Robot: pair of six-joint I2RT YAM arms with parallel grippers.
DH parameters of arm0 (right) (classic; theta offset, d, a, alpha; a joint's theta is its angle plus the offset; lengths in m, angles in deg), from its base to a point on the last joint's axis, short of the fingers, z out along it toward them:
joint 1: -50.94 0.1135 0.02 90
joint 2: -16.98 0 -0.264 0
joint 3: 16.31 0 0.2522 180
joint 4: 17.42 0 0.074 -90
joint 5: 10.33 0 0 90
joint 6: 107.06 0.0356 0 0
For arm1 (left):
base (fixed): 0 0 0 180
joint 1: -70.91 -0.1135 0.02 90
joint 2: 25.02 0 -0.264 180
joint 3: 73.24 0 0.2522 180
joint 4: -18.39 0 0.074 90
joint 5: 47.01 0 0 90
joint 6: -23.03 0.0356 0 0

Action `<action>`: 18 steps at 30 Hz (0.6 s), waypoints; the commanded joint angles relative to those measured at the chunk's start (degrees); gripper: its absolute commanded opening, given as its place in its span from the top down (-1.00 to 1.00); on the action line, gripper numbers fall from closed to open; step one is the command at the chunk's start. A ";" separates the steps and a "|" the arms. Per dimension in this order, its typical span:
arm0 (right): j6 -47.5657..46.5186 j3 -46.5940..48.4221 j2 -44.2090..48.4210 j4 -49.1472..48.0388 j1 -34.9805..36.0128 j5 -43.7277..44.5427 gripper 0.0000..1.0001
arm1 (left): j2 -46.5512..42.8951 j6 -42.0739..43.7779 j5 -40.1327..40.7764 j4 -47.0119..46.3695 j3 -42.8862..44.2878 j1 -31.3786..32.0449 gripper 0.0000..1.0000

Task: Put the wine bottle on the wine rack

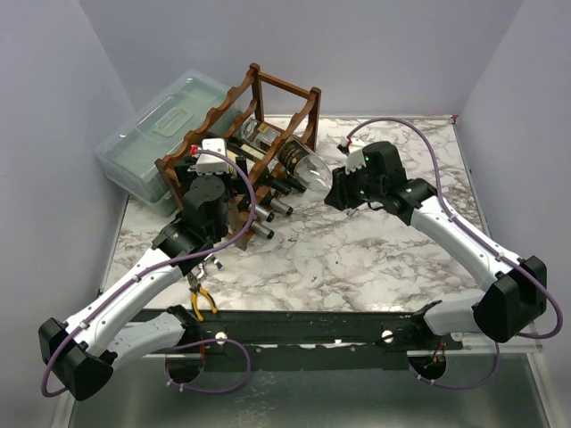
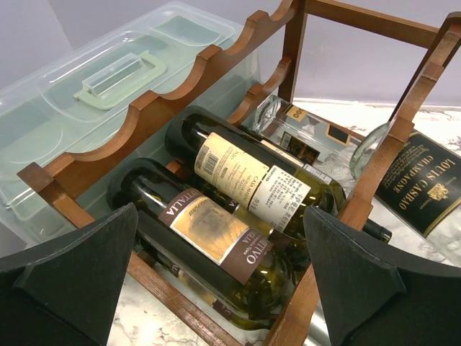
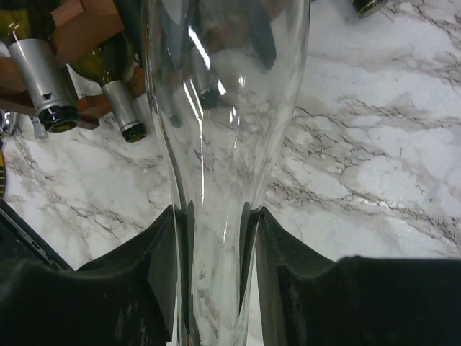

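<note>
Right gripper (image 3: pixel 216 216) pinches the clear, slender-necked wine bottle (image 3: pixel 223 108).

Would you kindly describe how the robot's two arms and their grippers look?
The left arm and right arm have white shells with black joints; thin purple cables loop along each. Their gripper fingers are matte black, angular wedges.

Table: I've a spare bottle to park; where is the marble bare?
Bare: the middle of the table, between wine rack, right arm and near edge; also the back right corner. Crowded: back left, with rack, plastic box and left gripper.
</note>
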 commanded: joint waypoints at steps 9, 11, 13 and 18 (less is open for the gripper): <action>-7.24 0.67 -5.02 -28.17 -1.39 -9.99 1.00 | -0.29 -1.13 -2.13 -0.01 1.07 -0.31 -0.98; -8.94 -0.40 -7.19 -33.13 -1.79 -10.45 0.99 | -0.59 -1.13 -2.26 -0.05 0.97 -0.38 -0.98; -10.61 -1.05 -9.47 -37.47 -2.24 -10.82 0.99 | -1.00 -1.04 -2.39 -0.32 0.73 -0.36 -0.98; -14.37 2.92 -16.30 -40.63 -3.02 -15.03 0.99 | -1.83 -0.19 -2.28 -1.38 0.19 -0.29 -0.98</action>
